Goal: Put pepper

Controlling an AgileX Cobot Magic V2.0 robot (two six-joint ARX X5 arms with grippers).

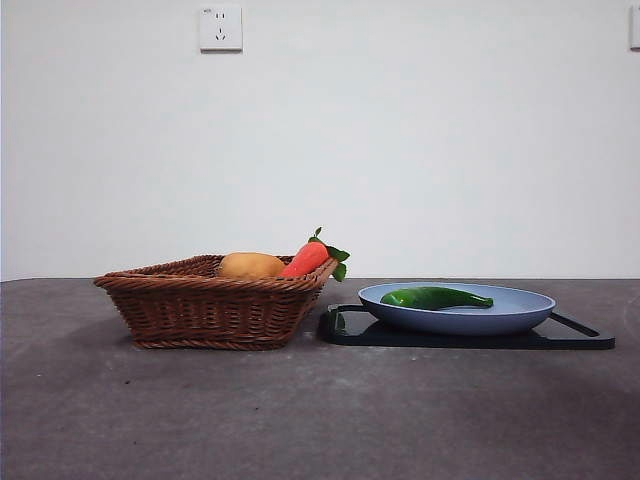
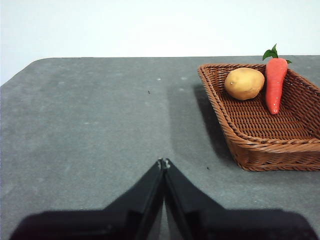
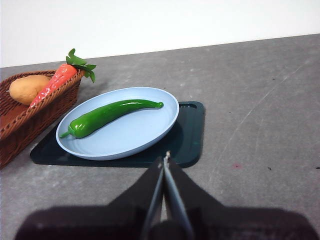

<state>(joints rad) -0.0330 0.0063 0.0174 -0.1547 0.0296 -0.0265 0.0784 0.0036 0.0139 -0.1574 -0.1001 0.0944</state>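
One long, slim pepper (image 3: 110, 116), glossy dark green, gently curved and tapering to a point, lies flat inside a shallow pale blue plate (image 3: 125, 137). The plate sits on a dark tray (image 3: 192, 135) on the grey desk (image 1: 300, 420). Just beside the tray stands a brown wicker basket (image 1: 215, 305) holding a tan potato (image 1: 250, 265) and a red-orange carrot (image 1: 307, 259) with green leaves, its leafy end propped on the basket rim nearest the plate. From the front, level with the desk, the pepper shows only as a low green strip above the plate's rim, and neither arm appears; a white wall socket (image 1: 220, 27) is seen only here. The right wrist camera looks down on the plate, showing the pepper's full length, with its stem end toward the basket. The right claw (image 3: 165, 156) hangs over bare desk near the tray, jaws pressed together, holding nothing. The left wrist camera shows the basket's woven floor, the potato and carrot, but not the pepper or plate. The left claw (image 2: 163, 162) is likewise closed tight and empty, over bare desk beside the basket.
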